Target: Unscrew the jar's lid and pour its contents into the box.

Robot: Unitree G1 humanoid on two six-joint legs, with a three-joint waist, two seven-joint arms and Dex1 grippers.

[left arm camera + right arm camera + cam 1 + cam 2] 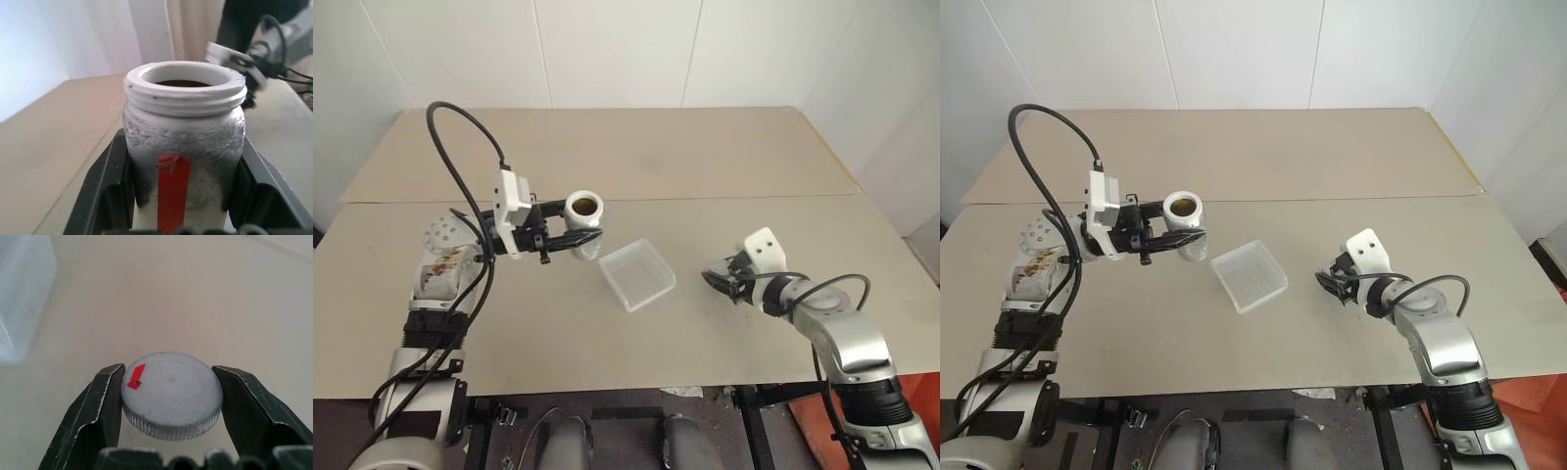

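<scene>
Right wrist view: our right gripper (168, 382) sits low over the table (705, 166) with the lid (171, 394) between its two black fingers (95, 406), no gap showing on either side, so we judge the jaws still pinching the cap; whether the lid already rests on the tabletop we cannot tell for certain, though it looks set down. The red mark on the cap faces up. Parking it here, off to the right and well apart from the box (637, 274), keeps the pouring path free. Across the table, our left gripper (570, 240) is clamped on the jar (582, 223), holding it upright and raised above the surface, the red strip on its side facing the wrist camera. The open mouth shows a dark brown interior; the contents themselves are too small to make out. The jar hangs just beside the box's far-left corner, not over it, so we read the unscrewing as finished and the pour as still to come: a shift over the tray, then a tip.
</scene>
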